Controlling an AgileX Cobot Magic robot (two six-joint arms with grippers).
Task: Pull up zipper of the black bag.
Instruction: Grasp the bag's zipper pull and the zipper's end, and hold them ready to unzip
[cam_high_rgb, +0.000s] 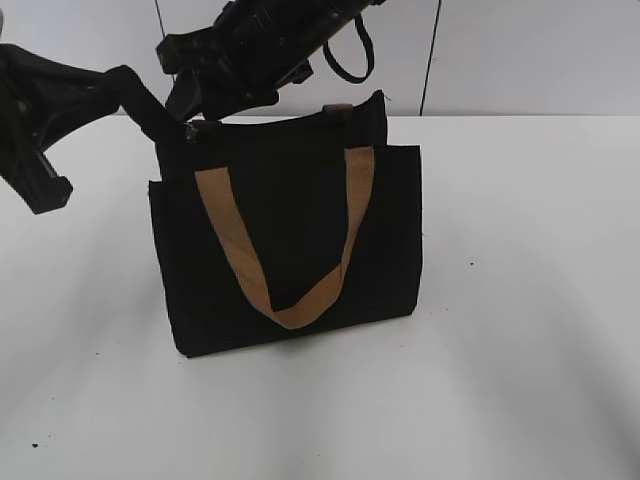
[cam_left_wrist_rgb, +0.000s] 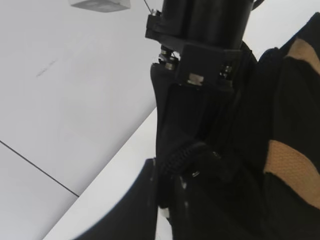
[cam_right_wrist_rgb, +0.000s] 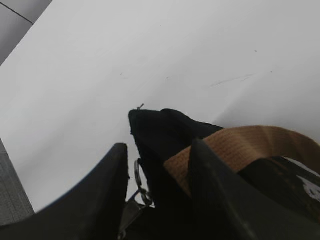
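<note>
The black bag (cam_high_rgb: 290, 250) stands upright on the white table, with a tan handle (cam_high_rgb: 300, 312) hanging down its front. My left gripper (cam_high_rgb: 158, 125) is shut on the bag's top left corner; in the left wrist view (cam_left_wrist_rgb: 165, 210) the dark zip line (cam_left_wrist_rgb: 181, 154) runs just above its fingers. My right gripper (cam_high_rgb: 195, 105) reaches across to the same end of the top edge. In the right wrist view its fingers (cam_right_wrist_rgb: 157, 190) stand apart astride the bag's top. The silvery zipper pull with its ring (cam_right_wrist_rgb: 141, 184) hangs between them, beside the left finger.
The white table (cam_high_rgb: 520, 330) stretches all round the bag. A pale wall with dark seams stands behind. A tan strap tab (cam_high_rgb: 338, 112) sits at the bag's top right. The right arm's body (cam_left_wrist_rgb: 200, 45) hangs close above the left gripper.
</note>
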